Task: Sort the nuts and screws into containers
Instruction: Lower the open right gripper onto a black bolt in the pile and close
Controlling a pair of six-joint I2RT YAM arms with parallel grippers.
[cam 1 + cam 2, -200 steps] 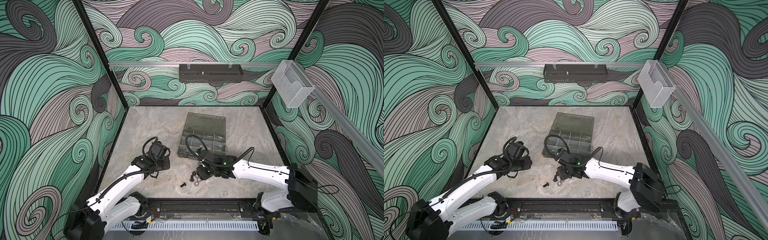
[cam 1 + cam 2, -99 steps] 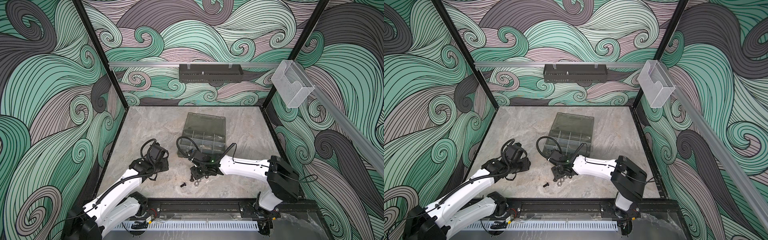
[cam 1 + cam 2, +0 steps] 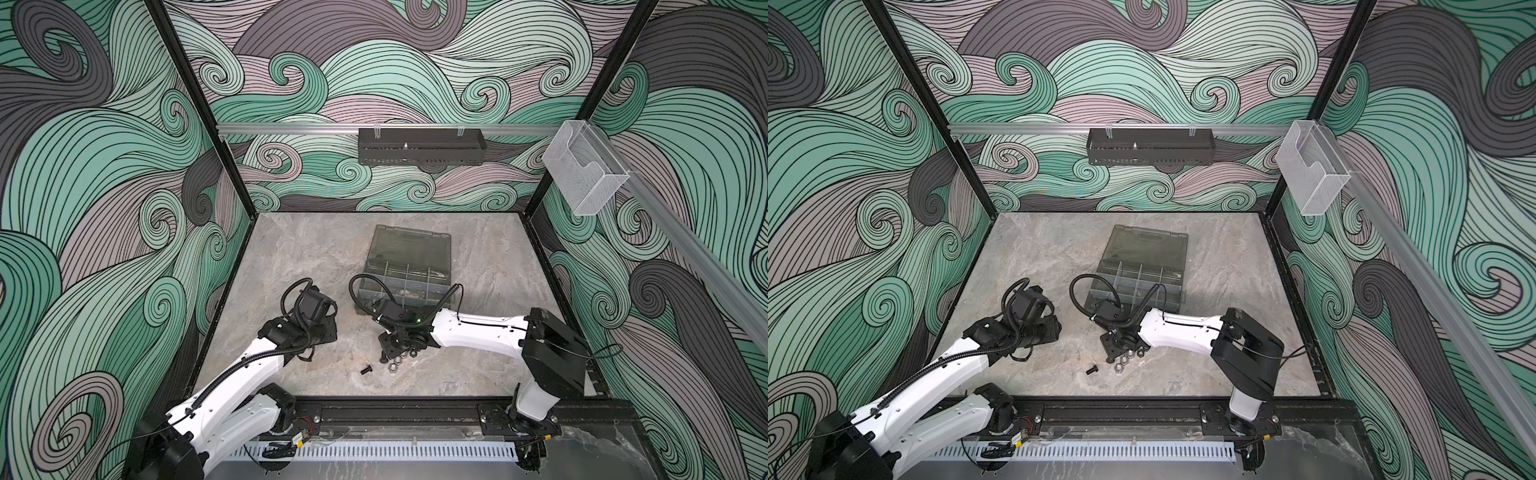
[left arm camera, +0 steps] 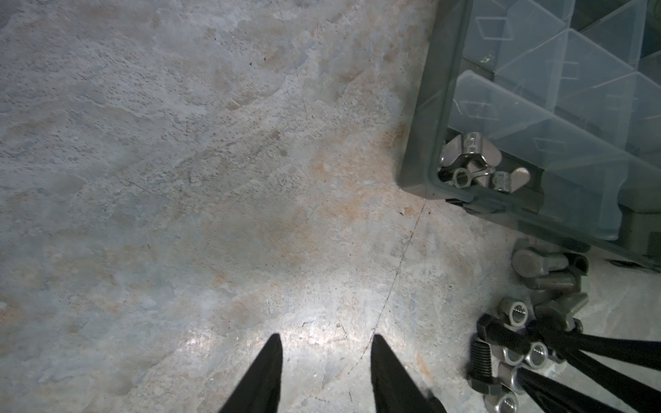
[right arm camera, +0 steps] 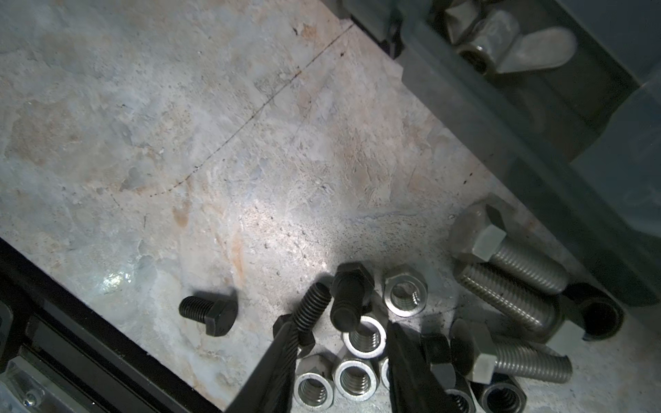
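Note:
The screws and nuts lie in a loose pile (image 3: 395,362) on the table in front of the grey organizer case (image 3: 440,266). My right gripper (image 5: 337,323) is down in this pile. Its jaws stand apart around silver nuts (image 5: 365,338), and one finger (image 5: 286,354) touches a black screw (image 5: 312,304). Silver screws (image 5: 515,266) lie beside the case wall, and a lone black screw (image 5: 211,314) rests apart from the pile. My left gripper (image 4: 325,339) hovers open over bare table, left of the pile (image 4: 515,343). The containers (image 4: 536,118) nearest it hold wing nuts (image 4: 472,161).
The case's lid (image 3: 409,245) lies open towards the back wall. A black perforated tray (image 3: 419,151) and a white wire-mesh holder (image 3: 584,174) hang on the walls. A black rail (image 3: 395,411) runs along the table's front edge, close to the lone screw (image 3: 366,369).
My right gripper has shifted slightly left onto the pile, its jaws have narrowed, and its elbow has swung. The left arm has barely moved.

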